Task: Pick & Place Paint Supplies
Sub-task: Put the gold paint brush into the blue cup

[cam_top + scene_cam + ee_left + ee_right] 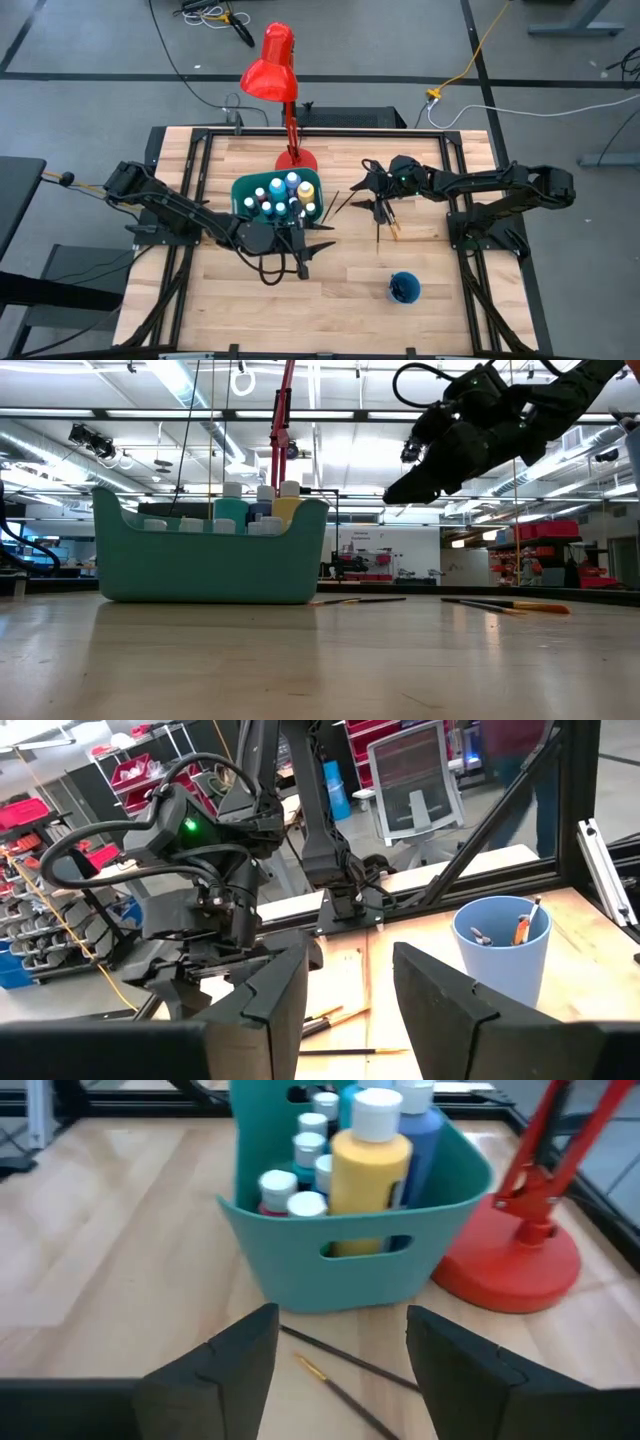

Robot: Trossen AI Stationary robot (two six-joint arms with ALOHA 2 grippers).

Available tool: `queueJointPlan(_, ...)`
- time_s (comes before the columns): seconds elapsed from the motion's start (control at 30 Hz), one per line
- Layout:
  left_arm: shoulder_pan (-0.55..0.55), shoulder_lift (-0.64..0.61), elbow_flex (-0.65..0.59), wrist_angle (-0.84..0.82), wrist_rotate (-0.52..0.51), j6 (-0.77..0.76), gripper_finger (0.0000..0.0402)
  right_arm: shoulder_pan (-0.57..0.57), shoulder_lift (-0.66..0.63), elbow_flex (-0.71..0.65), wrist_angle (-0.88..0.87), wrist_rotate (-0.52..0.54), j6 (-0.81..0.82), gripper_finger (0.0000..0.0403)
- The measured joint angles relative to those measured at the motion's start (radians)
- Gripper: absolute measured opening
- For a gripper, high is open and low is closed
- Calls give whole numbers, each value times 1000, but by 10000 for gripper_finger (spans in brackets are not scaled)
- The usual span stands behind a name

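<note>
My right gripper [340,1355], fingers spread and empty, hovers over the paintbrush [345,1370], which runs diagonally at lower centre, nearer than my left.

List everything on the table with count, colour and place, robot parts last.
Bin: one, teal, table centre, in front of the lamp base.
Paint bottles: about ten, white-capped, yellow, blue, teal and others, standing inside the bin.
Paintbrushes: several, thin and dark, lying on the wood to the right of the bin.
Cup: one, blue, near the front edge, brushes standing in it.
Lamp: one, red, base behind the bin.
Left gripper: open, empty, in front of the bin.
Right gripper: open, empty, raised above the loose brushes.
</note>
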Motion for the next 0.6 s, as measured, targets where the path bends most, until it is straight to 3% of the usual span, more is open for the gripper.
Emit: queueJointPlan(0.6,0,0,0,0,0,-31,155,3,16,0,78,-33,-61,223)
